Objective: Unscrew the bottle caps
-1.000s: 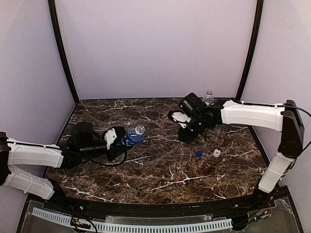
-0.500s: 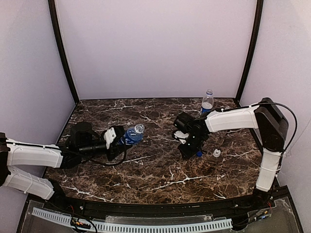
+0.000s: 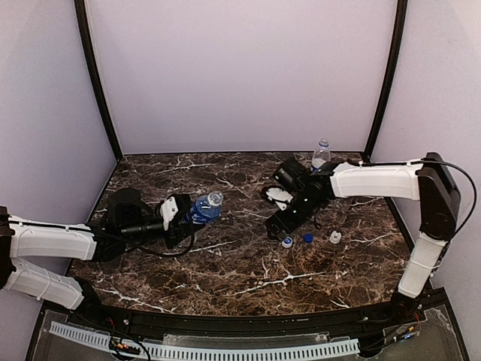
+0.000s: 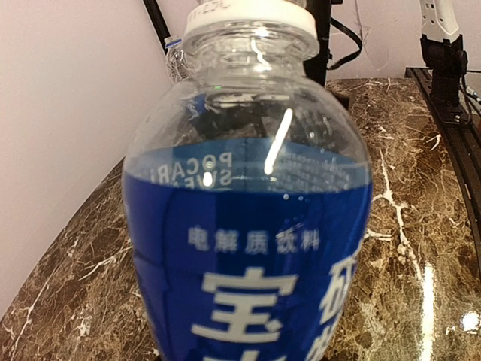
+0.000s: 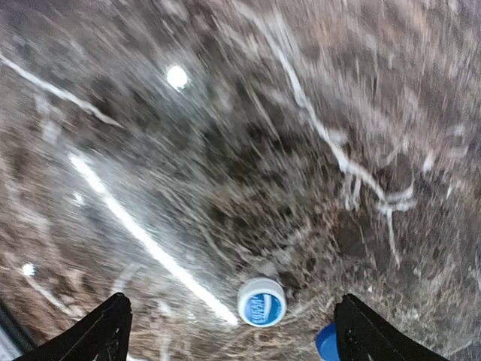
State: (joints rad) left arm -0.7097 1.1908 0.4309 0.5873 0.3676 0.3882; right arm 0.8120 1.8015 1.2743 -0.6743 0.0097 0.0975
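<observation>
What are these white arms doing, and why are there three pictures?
They are two robot arms. One picture looks down from above; the other two come from cameras on each wrist. The left end effector grips a clear plastic bottle with a blue label, its white screw cap off. The right end effector hangs open over a white cap with blue print. A blue cap and a plain white cap lie nearby on the dark marble table. Another clear bottle stands at the back.

The table (image 3: 225, 278) has a dark brown marble top with white veins. Pale lilac walls (image 3: 240, 75) stand around it, with black poles (image 3: 98, 83) at the back corners. Bright light spots (image 5: 177, 76) shine on the marble.
</observation>
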